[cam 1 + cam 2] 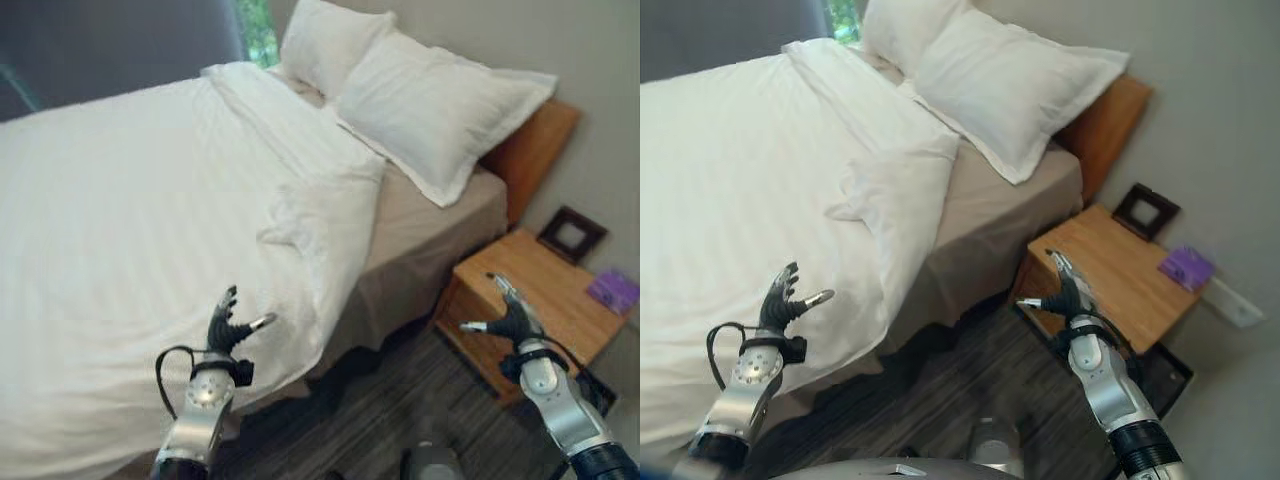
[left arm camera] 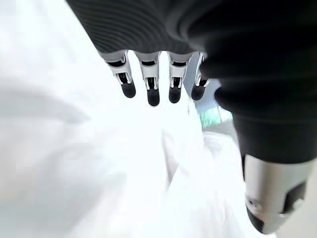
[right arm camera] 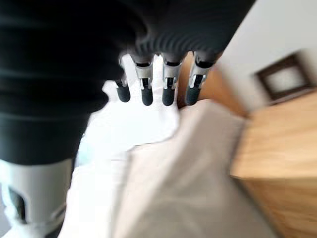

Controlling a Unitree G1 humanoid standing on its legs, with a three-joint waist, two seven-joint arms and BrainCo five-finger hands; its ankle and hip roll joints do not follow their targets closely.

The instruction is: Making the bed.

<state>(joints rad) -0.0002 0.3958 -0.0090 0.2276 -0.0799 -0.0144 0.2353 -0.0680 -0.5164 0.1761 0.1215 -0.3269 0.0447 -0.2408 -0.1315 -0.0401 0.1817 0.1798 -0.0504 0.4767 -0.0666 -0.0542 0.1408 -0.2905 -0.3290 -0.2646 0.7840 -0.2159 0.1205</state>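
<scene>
Both robot hands hang released above the floor: left robot hand (image 1: pixel 228 328) before the white duvet (image 1: pixel 130 220) draped over the bed (image 1: pixel 440 215), right robot hand (image 1: pixel 510 312) beside the wooden nightstand (image 1: pixel 545 300); two pillows (image 1: pixel 430 105) lie by the headboard (image 1: pixel 530 150)

A white striped duvet (image 1: pixel 130 200) covers the bed (image 1: pixel 440 230), its right near corner folded back and rumpled, leaving a strip of beige sheet (image 1: pixel 420 225) bare along the right side. Two white pillows (image 1: pixel 430 105) lie overlapping at the far end, against the wooden headboard (image 1: pixel 530 150).
</scene>
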